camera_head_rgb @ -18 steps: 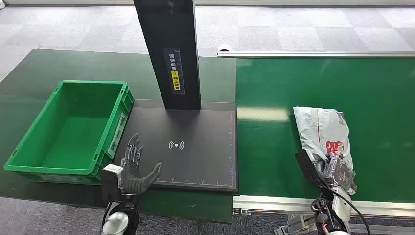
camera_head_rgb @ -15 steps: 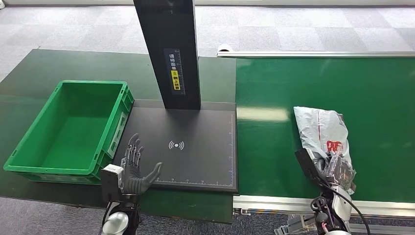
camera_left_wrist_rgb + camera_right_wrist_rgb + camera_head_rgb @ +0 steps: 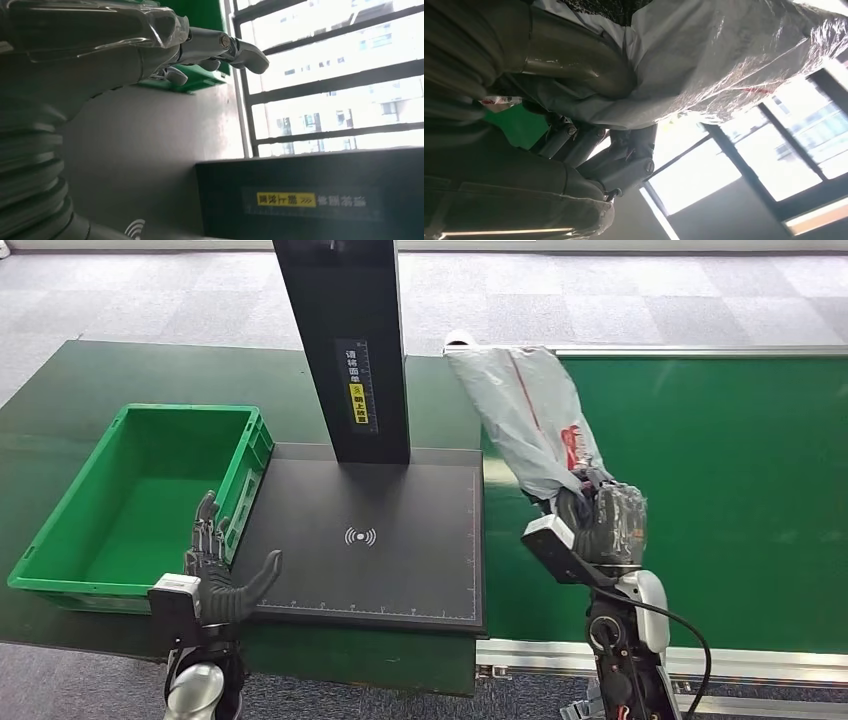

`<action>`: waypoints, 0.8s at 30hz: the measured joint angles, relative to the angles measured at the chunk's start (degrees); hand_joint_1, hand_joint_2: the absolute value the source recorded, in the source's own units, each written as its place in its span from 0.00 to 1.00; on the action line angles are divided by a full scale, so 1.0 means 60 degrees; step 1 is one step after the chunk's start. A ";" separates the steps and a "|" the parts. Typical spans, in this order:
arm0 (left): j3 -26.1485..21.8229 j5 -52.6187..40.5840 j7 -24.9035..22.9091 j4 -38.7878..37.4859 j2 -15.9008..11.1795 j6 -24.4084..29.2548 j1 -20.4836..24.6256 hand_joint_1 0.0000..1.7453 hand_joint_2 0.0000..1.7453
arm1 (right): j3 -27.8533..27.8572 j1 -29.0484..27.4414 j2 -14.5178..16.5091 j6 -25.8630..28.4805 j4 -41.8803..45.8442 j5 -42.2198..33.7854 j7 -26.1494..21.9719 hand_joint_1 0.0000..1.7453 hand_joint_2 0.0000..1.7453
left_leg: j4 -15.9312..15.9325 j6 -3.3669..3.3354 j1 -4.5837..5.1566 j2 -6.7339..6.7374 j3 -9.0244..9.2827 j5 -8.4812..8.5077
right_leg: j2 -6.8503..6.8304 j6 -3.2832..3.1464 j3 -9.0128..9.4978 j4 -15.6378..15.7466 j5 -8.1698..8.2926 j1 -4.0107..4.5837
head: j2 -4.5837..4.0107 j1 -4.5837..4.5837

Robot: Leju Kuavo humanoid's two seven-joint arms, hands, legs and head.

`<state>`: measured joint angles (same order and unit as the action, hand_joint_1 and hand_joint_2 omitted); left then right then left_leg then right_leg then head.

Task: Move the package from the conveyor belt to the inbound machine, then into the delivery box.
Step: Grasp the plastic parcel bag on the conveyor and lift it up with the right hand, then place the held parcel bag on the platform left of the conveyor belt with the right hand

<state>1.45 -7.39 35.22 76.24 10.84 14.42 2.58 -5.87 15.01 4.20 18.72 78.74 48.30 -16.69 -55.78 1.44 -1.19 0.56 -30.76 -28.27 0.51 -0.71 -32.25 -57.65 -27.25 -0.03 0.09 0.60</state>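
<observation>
- While my right hand (image 3: 598, 525) grips the grey package (image 3: 525, 415) above the conveyor belt (image 3: 740, 460), the bag rises toward 11 o'clock.
- Green delivery box (image 3: 60, 510): nothing visible inside; my left hand (image 3: 215, 575), fingers spread, holds nothing at its 5 o'clock corner.

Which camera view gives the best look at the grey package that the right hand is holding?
The head view: it shows the whole package lifted above the belt, gripped at its lower end by the right hand. The right wrist view shows just crinkled grey plastic up close. The left wrist view looks toward the machine and windows instead.
</observation>
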 joint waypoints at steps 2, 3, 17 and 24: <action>-0.0243 -0.0091 -0.0006 0.0384 -0.0022 -0.0049 -0.0003 0.00 1.00 | -0.0786 0.0017 0.0119 -0.0249 0.0077 -0.0160 -0.0007 1.00 1.00 | 0.0000 -0.0002 0.0001 -0.0005 -0.0001 0.0003 | -0.0002 0.0000 0.0003 0.0000 0.0000 0.0000 | 0.0000 0.0000; -0.0345 -0.0109 -0.0012 0.0571 -0.0030 -0.0081 -0.0009 0.00 1.00 | -0.1148 0.0034 0.0180 -0.0373 0.0069 -0.0272 -0.0008 1.00 1.00 | 0.0000 -0.0003 0.0001 -0.0006 -0.0002 0.0003 | -0.0002 0.0000 0.0004 0.0000 0.0000 -0.0001 | 0.0000 0.0000; -0.0669 -0.0128 -0.0046 0.1678 -0.0095 -0.0077 -0.0379 0.00 1.00 | -0.3701 0.0732 0.0717 -0.1296 -0.1555 -0.1255 0.0195 0.00 1.00 | -0.0001 -0.0004 0.0003 -0.0013 -0.0002 0.0003 | -0.0012 0.0001 0.0003 0.0000 0.0000 -0.0003 | 0.0000 0.0000; -0.0669 -0.0154 -0.0190 0.1744 -0.0116 -0.0196 -0.0419 0.00 1.00 | -0.3911 0.1017 0.0871 -0.2432 -0.2361 -0.2673 0.0151 0.00 1.00 | -0.0003 -0.0004 0.0003 -0.0013 -0.0001 0.0003 | -0.0012 0.0001 0.0003 0.0000 0.0000 -0.0004 | 0.0000 -0.0003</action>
<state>-2.56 -8.32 34.09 86.71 10.15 13.24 0.06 -29.33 21.11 9.42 4.13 64.57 32.26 -15.79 -55.80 1.42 -1.17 0.48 -30.77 -28.26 0.44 -0.71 -32.23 -57.65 -27.25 -0.05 0.09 0.58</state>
